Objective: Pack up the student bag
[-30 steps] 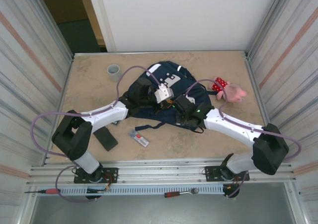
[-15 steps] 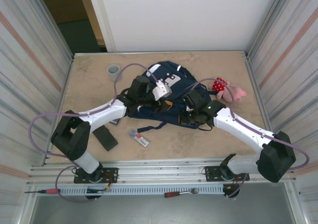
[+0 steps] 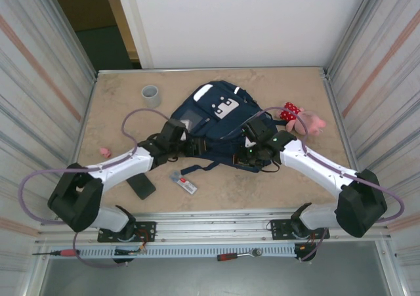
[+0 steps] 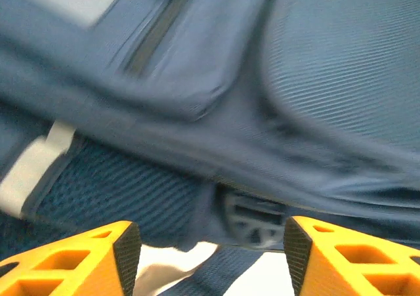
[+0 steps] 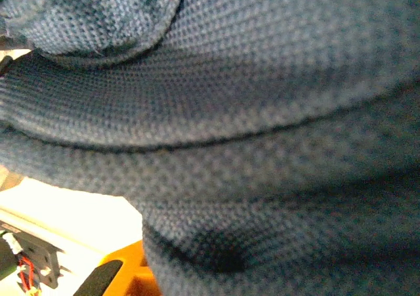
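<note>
On the tabletop [image 3: 249, 184] we count one tiny pink piece [image 3: 105, 153] near the left edge, one black slab [image 3: 141, 186], one grey roll [image 3: 151, 96], one small packet [image 3: 184, 183], one student bag [image 3: 216, 112] in the middle, and one pink plush [image 3: 300, 119] just beside it. The left gripper [image 4: 207, 243] gapes wide; the right gripper [image 3: 252, 150] pinches bag fabric.

Navy student bag [image 3: 220, 125] lies centrally, apparently flat.

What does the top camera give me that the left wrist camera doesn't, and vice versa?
Top external: the grey roll, pink plush toy and flat black item lying around the student bag. Left wrist: close up, the left tool standing open, a dark buckle and a zipper. Both: the bag's navy fabric.
</note>
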Action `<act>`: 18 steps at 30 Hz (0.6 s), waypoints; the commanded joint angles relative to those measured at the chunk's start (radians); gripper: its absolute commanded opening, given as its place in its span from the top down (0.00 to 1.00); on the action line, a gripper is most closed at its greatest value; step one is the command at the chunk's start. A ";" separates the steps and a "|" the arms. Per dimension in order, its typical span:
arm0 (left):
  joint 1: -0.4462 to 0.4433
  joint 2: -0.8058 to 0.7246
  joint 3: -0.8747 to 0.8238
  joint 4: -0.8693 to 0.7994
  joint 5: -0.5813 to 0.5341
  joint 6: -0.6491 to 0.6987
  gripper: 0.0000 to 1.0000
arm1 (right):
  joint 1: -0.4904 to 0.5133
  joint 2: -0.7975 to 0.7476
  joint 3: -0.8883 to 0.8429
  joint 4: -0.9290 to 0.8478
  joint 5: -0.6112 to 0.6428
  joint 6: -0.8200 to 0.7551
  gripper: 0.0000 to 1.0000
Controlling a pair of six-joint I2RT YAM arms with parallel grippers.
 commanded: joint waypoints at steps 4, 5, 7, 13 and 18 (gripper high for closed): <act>0.049 0.145 0.026 0.163 -0.037 -0.161 0.42 | 0.022 0.007 -0.004 0.083 -0.071 0.059 1.00; 0.056 0.174 0.049 0.182 -0.037 -0.153 0.42 | 0.031 0.012 -0.004 0.095 -0.077 0.067 1.00; 0.071 0.227 0.106 0.196 -0.029 -0.133 0.42 | 0.050 0.029 -0.001 0.120 -0.085 0.079 1.00; 0.128 0.327 0.233 0.224 0.020 -0.146 0.42 | 0.075 0.094 0.022 0.201 -0.088 0.105 1.00; 0.131 0.237 0.239 0.102 0.030 -0.201 0.40 | 0.071 0.157 0.074 0.216 -0.060 0.101 1.00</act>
